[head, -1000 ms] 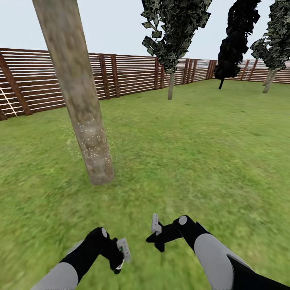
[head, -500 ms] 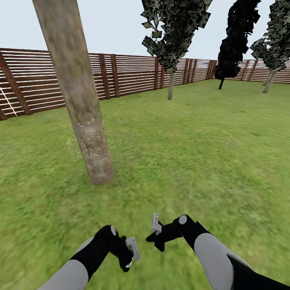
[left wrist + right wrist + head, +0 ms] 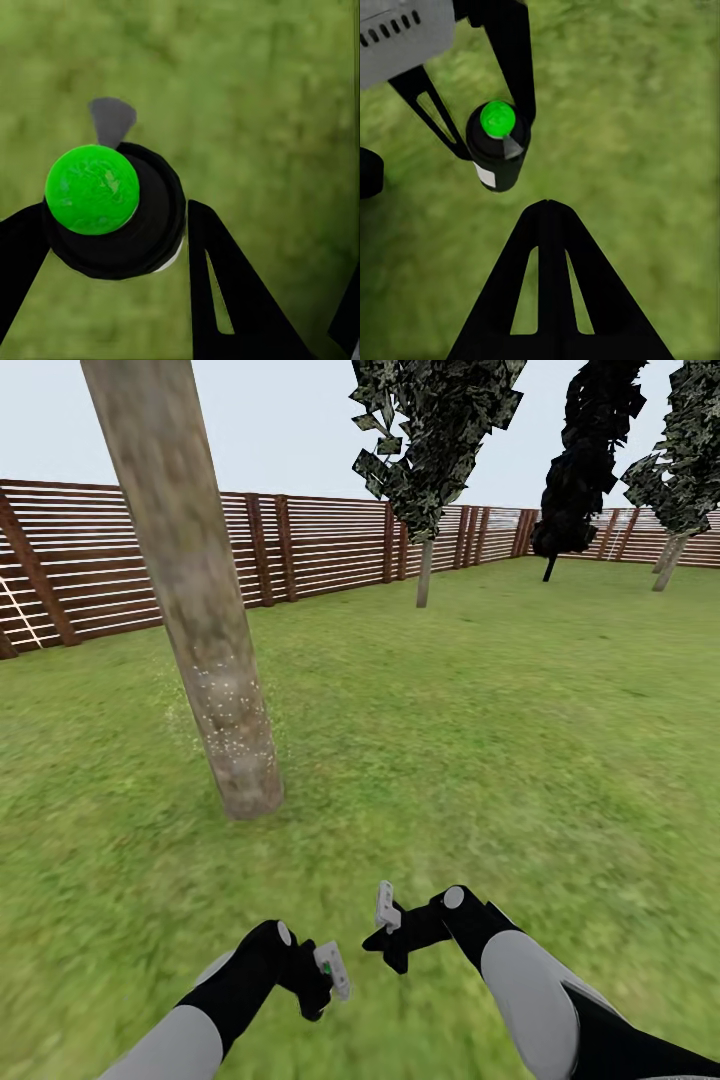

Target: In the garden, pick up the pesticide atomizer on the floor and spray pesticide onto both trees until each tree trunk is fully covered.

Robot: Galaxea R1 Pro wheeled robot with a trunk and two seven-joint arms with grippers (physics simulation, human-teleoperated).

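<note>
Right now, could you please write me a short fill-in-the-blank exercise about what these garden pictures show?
1. The left gripper holds a black atomizer whose round top is ____.
2. Tiny white specks of pesticide dot the ____ part of the near tree trunk.
3. Behind the lawn runs a brown slatted ____.
4. The right gripper's fingers are pressed ____.

Missing words: green; lower; fence; together

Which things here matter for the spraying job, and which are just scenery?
Job:
- atomizer held between the left end effector fingers
- near tree trunk, white specks on its lower part
- second tree, farther off

Scenery:
- slatted fence
- two dark trees by the fence
</note>
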